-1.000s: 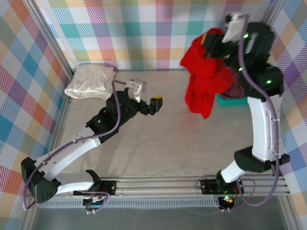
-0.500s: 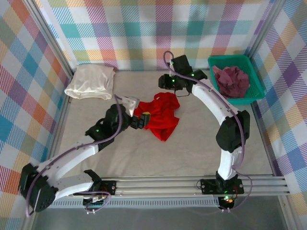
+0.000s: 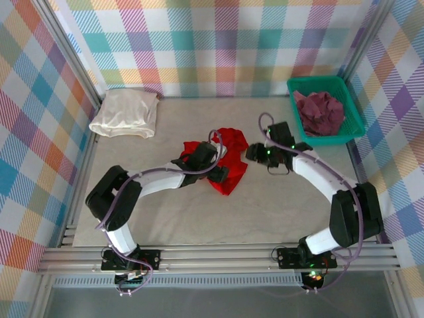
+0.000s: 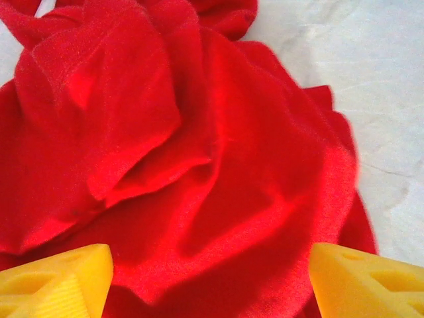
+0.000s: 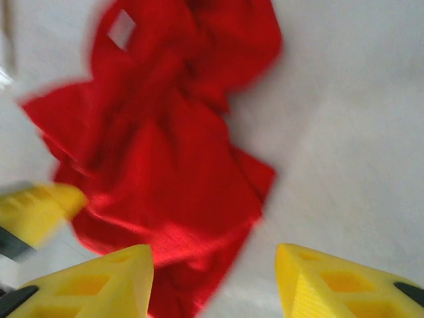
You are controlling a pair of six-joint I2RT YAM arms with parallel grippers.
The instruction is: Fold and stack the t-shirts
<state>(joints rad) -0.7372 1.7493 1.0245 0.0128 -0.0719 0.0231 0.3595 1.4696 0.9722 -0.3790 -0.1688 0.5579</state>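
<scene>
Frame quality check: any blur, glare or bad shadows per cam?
Right wrist: motion blur smears the crumpled bright red cloth t-shirt, edges soft. Left wrist: sharp, folds crisp, soft shadows in the creases. Top external: in focus, evenly lit, no glare.

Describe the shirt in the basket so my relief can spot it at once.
At the table's far right corner sits a green mesh basket. The crumpled maroon-purple shirt lies inside it. The red shirt lies loose mid-table and the cream shirt at far left, both outside it.
</scene>
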